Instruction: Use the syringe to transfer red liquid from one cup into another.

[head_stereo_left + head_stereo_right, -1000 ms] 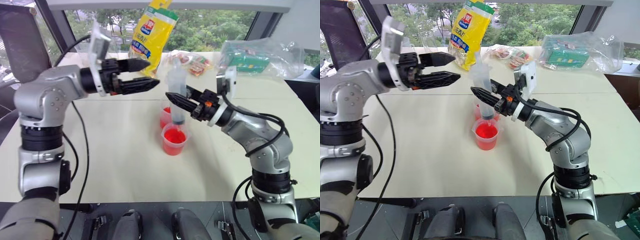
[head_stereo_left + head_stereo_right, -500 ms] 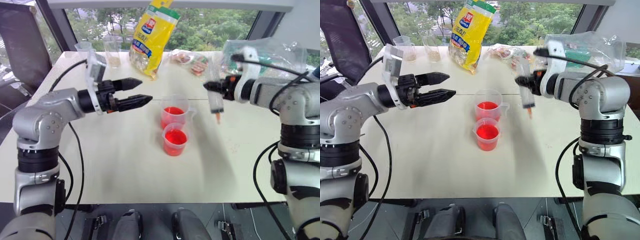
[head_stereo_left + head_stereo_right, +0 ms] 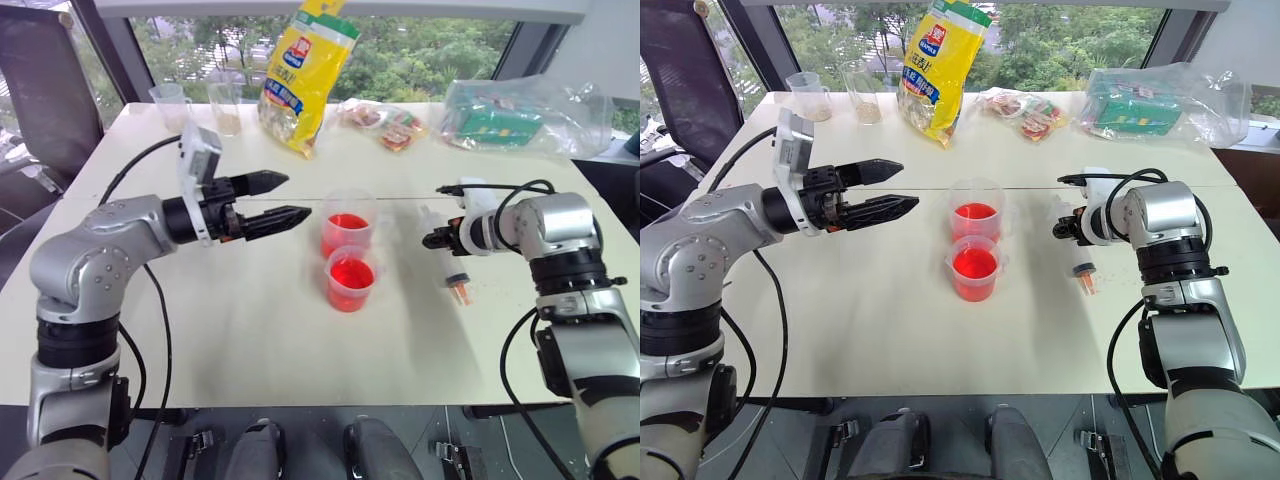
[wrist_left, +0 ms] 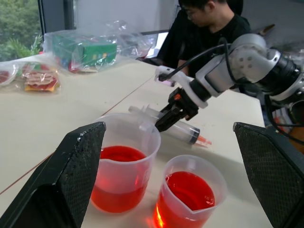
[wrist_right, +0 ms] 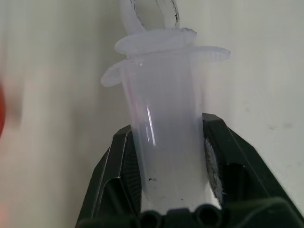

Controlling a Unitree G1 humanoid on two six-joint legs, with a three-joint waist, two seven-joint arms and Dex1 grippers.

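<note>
We find the syringe [image 3: 447, 262] lying on the white table [image 3: 250, 340], well to the right of the two cups, its orange tip toward the robot and its plunger end away. The right gripper [image 5: 166, 142] has its two black fingers on either side of the barrel; in the right wrist view the barrel sits between the pads, touching or nearly so, and we cannot tell whether the grip is firm or slackening. The nearer cup [image 3: 350, 282] and the farther cup [image 3: 347, 226] stand just beside one another at the table's middle, both holding red liquid [image 4: 190, 185]. The left gripper [image 3: 288, 200] hangs above the table left of the cups, fingers spread wide, grasping nothing. At the far edge we note a yellow bag [image 3: 304, 70], clear-wrapped packets [image 3: 520, 112] and two small cups [image 3: 200, 102]. A seated person [image 4: 209, 26] appears beyond the table in the left wrist view.
</note>
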